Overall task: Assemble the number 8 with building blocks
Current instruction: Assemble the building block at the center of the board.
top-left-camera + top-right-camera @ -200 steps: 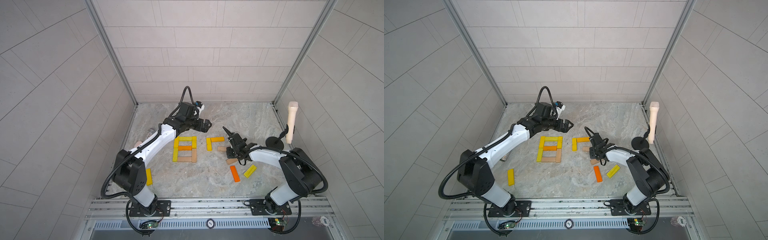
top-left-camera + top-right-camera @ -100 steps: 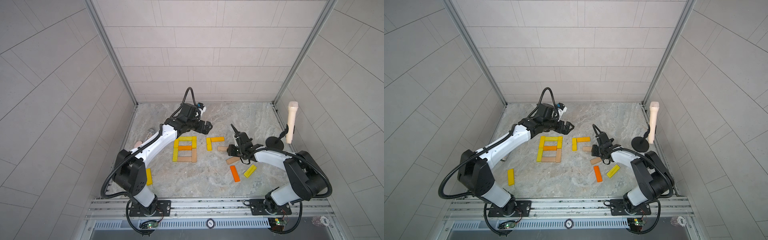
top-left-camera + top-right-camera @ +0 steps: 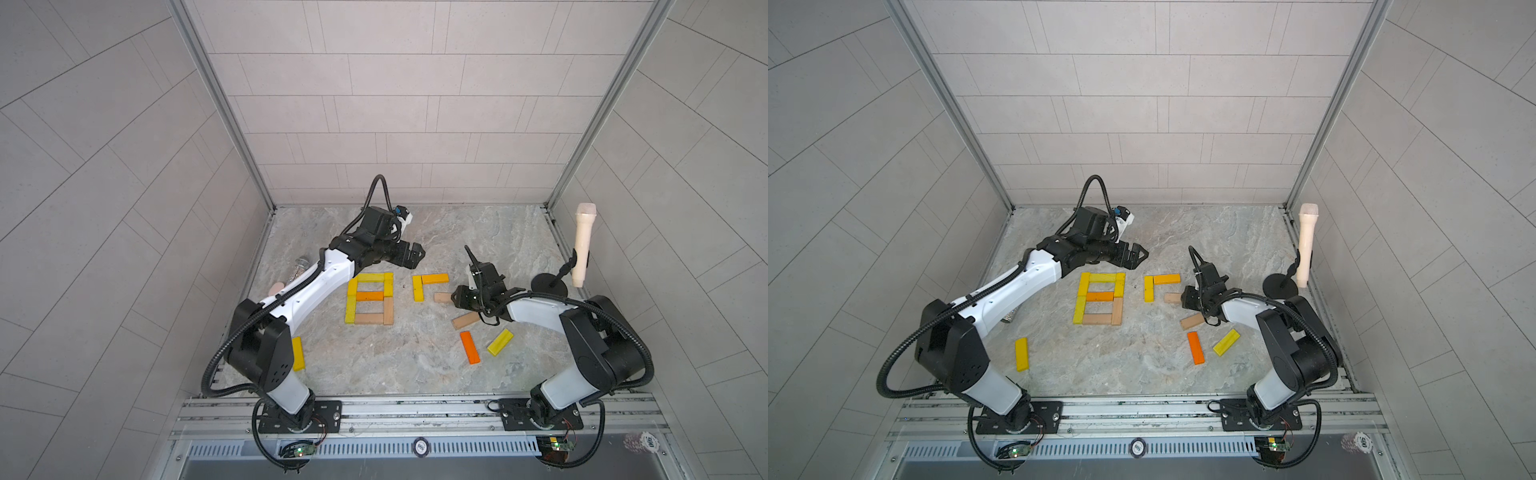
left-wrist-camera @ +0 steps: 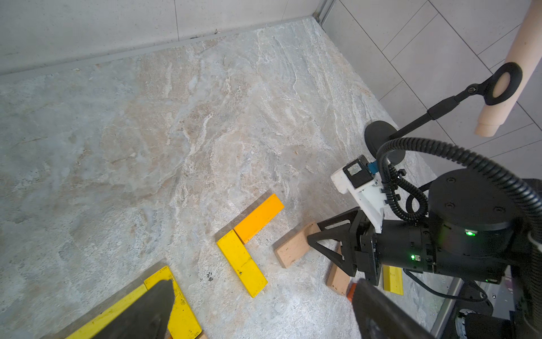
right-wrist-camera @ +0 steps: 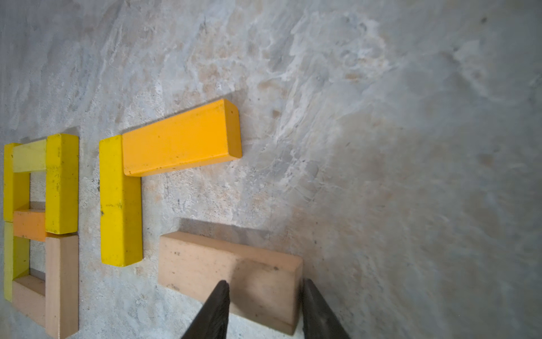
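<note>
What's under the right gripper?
The tan block, lying on the floor. The fingers stand apart over its end, covering part of it; contact cannot be told.

**A robot test cell in a laboratory.** Grey panel walls [image 3: 395,104], joined by metal posts [image 3: 222,104], are enclosing a stone-patterned floor [image 3: 478,232] on the left, far and right sides. Along the near edge, a metal rail [image 3: 415,411] is carrying the bolted bases of two arms [image 3: 309,291]. Bare circuit boards [image 3: 297,451] are glowing green beside a vent grille [image 3: 374,449]. Loose blocks [image 3: 370,297] are lying on the floor, and a microphone [image 3: 583,245] is standing by the right wall.
</note>
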Robot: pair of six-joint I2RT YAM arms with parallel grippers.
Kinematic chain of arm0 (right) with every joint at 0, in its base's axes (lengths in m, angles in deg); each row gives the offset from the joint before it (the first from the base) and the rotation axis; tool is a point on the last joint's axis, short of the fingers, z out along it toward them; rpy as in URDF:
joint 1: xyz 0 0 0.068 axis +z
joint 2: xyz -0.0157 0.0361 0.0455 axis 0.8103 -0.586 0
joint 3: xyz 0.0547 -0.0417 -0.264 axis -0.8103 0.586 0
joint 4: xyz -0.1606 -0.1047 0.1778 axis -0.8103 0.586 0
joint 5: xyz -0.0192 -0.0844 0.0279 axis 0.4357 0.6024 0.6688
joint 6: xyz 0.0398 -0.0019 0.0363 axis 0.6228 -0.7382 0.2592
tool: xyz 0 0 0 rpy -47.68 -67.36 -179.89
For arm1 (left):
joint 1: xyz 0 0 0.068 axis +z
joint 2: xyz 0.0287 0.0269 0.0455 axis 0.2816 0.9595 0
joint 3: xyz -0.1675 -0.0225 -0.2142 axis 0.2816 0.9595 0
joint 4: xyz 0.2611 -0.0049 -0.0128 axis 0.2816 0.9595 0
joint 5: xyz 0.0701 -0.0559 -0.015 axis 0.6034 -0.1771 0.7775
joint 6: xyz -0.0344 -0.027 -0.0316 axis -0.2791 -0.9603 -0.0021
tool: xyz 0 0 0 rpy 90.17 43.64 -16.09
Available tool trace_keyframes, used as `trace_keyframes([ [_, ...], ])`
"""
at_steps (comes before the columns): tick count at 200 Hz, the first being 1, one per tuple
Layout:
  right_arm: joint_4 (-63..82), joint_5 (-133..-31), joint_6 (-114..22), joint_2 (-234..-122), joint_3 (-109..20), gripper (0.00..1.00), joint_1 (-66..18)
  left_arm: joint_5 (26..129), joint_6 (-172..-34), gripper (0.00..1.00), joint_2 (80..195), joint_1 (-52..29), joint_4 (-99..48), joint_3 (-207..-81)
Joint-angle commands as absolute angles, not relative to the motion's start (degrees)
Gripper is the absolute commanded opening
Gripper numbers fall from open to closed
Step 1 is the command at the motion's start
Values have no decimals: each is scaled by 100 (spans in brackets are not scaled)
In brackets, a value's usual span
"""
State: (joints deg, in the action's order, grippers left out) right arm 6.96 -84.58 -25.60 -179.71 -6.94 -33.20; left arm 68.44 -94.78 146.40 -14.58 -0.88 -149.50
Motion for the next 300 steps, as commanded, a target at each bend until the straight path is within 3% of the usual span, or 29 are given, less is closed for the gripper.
trace_keyframes([
  [1,726,-8525,-2574,-18200,-740,43,-3334,6860,-9368,100,14674,-1468,-5,-15030],
  [134,707,-8694,-2830,-18349,-841,42,-3206,6837,-9383,100,14713,-1471,3,-15035],
  [189,566,-8317,-2163,-18478,-926,50,-3176,6836,-9385,100,14729,-1471,3,-15034],
  [300,1393,-7077,-1989,-18785,-1430,48,-2596,6853,-9369,100,14707,-1480,21,-15043],
])
